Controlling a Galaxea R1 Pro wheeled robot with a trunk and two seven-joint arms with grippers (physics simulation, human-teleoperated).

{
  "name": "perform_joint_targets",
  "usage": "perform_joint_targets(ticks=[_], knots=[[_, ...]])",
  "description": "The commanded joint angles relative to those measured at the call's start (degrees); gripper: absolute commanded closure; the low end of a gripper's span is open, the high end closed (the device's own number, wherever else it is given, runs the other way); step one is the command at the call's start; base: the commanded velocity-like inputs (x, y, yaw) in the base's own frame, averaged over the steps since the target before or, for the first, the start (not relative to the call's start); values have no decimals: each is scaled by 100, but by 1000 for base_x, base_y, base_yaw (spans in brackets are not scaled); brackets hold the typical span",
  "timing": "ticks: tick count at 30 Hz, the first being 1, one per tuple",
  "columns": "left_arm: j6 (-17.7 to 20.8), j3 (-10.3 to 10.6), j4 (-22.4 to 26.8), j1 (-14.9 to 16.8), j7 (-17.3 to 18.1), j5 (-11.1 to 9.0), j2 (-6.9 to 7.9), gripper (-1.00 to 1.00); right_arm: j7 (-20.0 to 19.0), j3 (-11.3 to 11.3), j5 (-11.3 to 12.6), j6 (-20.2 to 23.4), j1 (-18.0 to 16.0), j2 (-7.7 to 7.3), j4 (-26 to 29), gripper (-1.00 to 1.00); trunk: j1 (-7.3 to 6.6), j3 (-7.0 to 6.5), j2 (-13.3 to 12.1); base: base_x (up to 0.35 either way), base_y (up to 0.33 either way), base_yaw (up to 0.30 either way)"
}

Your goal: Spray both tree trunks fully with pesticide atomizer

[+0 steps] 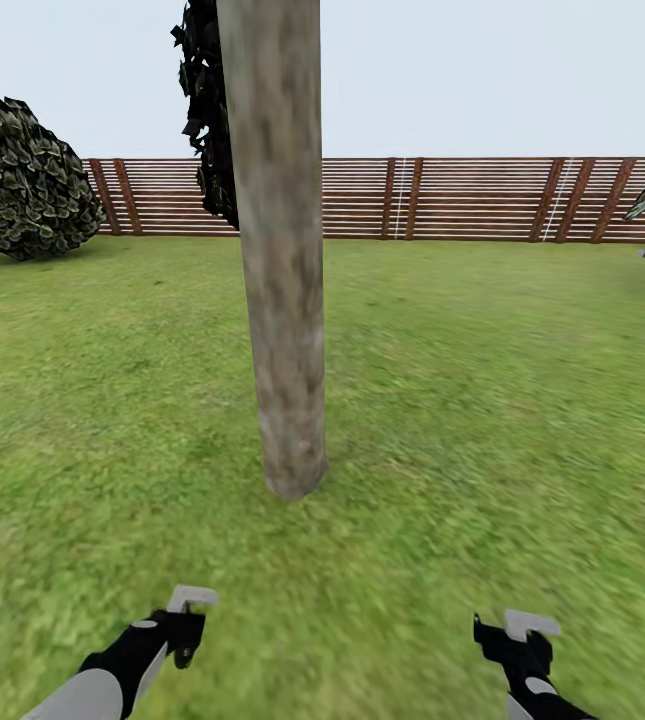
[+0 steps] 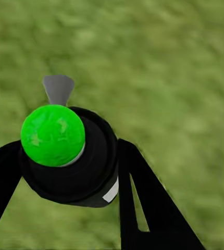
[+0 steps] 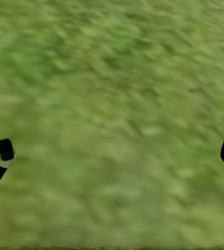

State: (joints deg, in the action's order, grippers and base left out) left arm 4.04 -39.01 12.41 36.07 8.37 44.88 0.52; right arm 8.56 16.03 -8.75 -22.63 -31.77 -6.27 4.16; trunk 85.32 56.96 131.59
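**Jaws: left clamped on atomizer, right spread over grass**

Jaws of the left gripper (image 2: 65, 172) are seen clamped around the dark cylindrical pesticide atomizer with a bright green round cap and grey nozzle (image 2: 65, 151), the black fingers (image 2: 138, 198) pressed against its sides. Jaws of the right gripper (image 3: 114, 156) are held wide apart, with nothing between them but blurred grass. In the head view, the left gripper (image 1: 184, 612) and right gripper (image 1: 517, 630) are seen low above the broad green lawn (image 1: 502, 420). The thick pale grey-beige mottled tree trunk (image 1: 280, 250) is planted just ahead, between the two arms. A brown horizontal-slat wooden fence (image 1: 462, 198) is seen behind, with a dark leafy shrub (image 1: 22, 175) at the far left.
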Motion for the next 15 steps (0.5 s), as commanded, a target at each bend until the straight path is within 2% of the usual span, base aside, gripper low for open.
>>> perform_joint_targets(ticks=[1, 5, 10, 15], knots=[[176, -49, 28, 4, 49, 27, -14, 100, 23, 33, -59, -12, 18, 0, -9, -100, -1, 5, 2, 0, 0, 0], [479, -53, 62, 35, 43, 20, -95, 100, 30, 32, -57, -5, 84, 0, -14, -100, -1, 5, 2, 47, 0, 0], [572, -48, 83, 119, 9, 31, -138, 100, 49, 32, -56, -13, 121, -2, -12, -100, -1, 5, 2, 259, -102, 0], [675, -50, 75, 339, 43, 29, -173, 100, 49, 28, -64, -13, 130, 8, -23, -100, -1, 5, 2, 278, -163, 0]])
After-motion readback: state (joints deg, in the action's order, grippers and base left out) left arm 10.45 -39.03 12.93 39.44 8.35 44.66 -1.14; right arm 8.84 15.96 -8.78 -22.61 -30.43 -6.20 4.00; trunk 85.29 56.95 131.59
